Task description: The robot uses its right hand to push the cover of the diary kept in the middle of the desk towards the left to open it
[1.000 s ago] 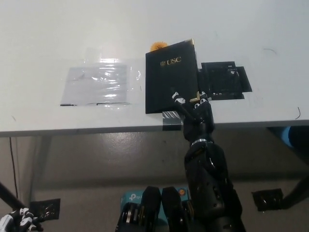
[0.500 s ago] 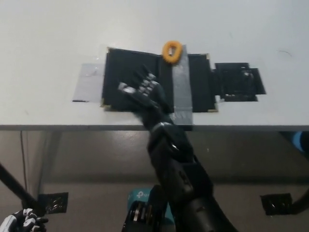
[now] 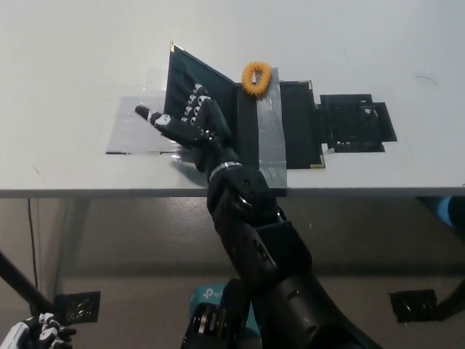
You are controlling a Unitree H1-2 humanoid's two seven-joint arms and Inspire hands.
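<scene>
The black diary (image 3: pixel 298 123) lies open in the middle of the white desk (image 3: pixel 73 58). Its right half is flat, with a grey strip (image 3: pixel 265 134) running down beside the spine. The left cover (image 3: pixel 196 80) stands tilted up off the desk. My black right hand (image 3: pixel 185 123) is open, fingers spread, in front of and against the lower part of that cover, reaching out to the left over the desk. It holds nothing. My white left hand (image 3: pixel 33 336) rests low at the bottom left corner, below the desk.
An orange ring (image 3: pixel 256 76) sits at the top of the spine. A black patch (image 3: pixel 356 122) lies flat right of the diary. A clear plastic sheet (image 3: pixel 134 134) lies left of it. The desk's front edge (image 3: pixel 109 193) runs just below the diary.
A second ago the diary was only partly open. Half a second ago the cover lay flat at the left; now it stands tilted up, and my right hand has shifted left.
</scene>
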